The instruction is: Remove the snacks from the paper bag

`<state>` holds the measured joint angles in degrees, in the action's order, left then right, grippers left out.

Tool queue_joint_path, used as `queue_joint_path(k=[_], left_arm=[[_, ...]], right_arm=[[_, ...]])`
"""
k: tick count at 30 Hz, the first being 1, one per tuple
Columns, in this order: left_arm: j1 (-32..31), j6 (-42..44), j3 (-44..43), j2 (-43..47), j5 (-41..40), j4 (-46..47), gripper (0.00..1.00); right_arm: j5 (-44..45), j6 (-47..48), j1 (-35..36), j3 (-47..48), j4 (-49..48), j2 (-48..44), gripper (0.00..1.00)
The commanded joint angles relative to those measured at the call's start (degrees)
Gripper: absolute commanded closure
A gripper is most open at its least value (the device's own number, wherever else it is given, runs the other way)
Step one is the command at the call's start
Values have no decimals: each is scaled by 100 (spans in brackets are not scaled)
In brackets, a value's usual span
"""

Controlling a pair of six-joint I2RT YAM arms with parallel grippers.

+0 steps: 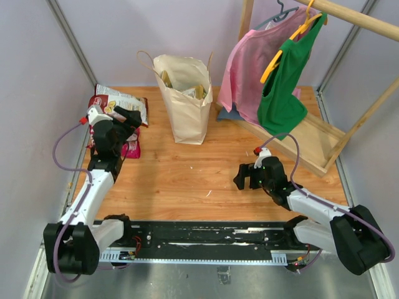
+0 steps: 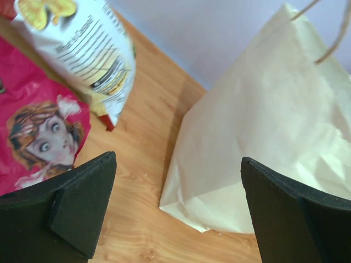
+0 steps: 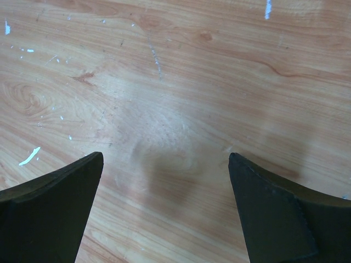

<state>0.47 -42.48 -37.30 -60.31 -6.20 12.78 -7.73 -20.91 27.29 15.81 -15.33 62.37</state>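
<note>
Both gape wide and empty: left gripper point(image 1: 132, 119) just left of the upright paper bag point(image 1: 187, 115), right gripper point(image 1: 248, 177) farther off.

My left gripper point(image 2: 176, 164) and right gripper point(image 3: 165, 159) are matte black. The paper bag point(image 1: 185, 109) is plain pale tan. Near the table's far left corner, the white packet point(image 2: 90, 49) carries black print and yellow patches. The magenta packet point(image 2: 33, 126) shows a brown-haired cartoon girl. The table point(image 3: 175, 82) is orange-brown woodgrain with white flecks.

Paper bag point(image 1: 185, 115): matt, creased kraft paper. Snack packets point(image 2: 33, 82): glossy crinkled film. Table point(image 1: 187, 177): smooth varnished wood, scuffed. Shirts point(image 1: 240, 78): soft cloth.
</note>
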Motion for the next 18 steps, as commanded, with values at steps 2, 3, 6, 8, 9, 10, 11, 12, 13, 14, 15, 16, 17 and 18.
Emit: queue_joint_path(k=[2,3,6,8,9,10,11,12,13,14,15,16,17,18], left_arm=[[-827,934,-746,35,-1162,-817,0],[-1040,1135,-966,-76,-1365,-917,0],[-1769,1780,-1679,-450,-2002,-1145,0],[-2188,2228,-2162,-709,-2371,-1224,0],[-2320,2381,-2428,-857,-2482,-1293,0],[-2370,2463,-2680,-998,-2482,-1404,1],[-2375,2483,-2963,-1159,-2436,-1549,1],[-2384,2508,-3239,-1311,-2409,-1694,2],[-2385,2520,-3513,-1459,-2389,-1857,2],[-2386,2543,-3790,-1616,-2391,-2029,2],[-2391,2563,-4046,-1762,-2391,-2199,2],[-2404,2610,-4300,-1916,-2393,-2342,2],[-2436,2680,-4519,-2054,-2412,-2451,2],[-2476,2751,-4723,-2191,-2451,-2543,2]], right_arm=[[-20,92,160,115,37,-30,1],[-2,97,170,115,42,-41,1],[54,126,224,124,61,-72,1],[111,150,256,124,80,-85,1],[138,158,260,127,95,-90,1],[151,171,272,136,111,-105,1],[175,175,276,129,120,-112,1],[194,176,281,132,125,-125,1],[215,190,285,125,140,-140,1],[237,197,286,124,151,-154,1],[255,207,290,128,167,-167,1],[269,206,291,116,171,-184,1],[280,208,290,115,165,-189,1],[273,204,298,115,155,-190,1]])
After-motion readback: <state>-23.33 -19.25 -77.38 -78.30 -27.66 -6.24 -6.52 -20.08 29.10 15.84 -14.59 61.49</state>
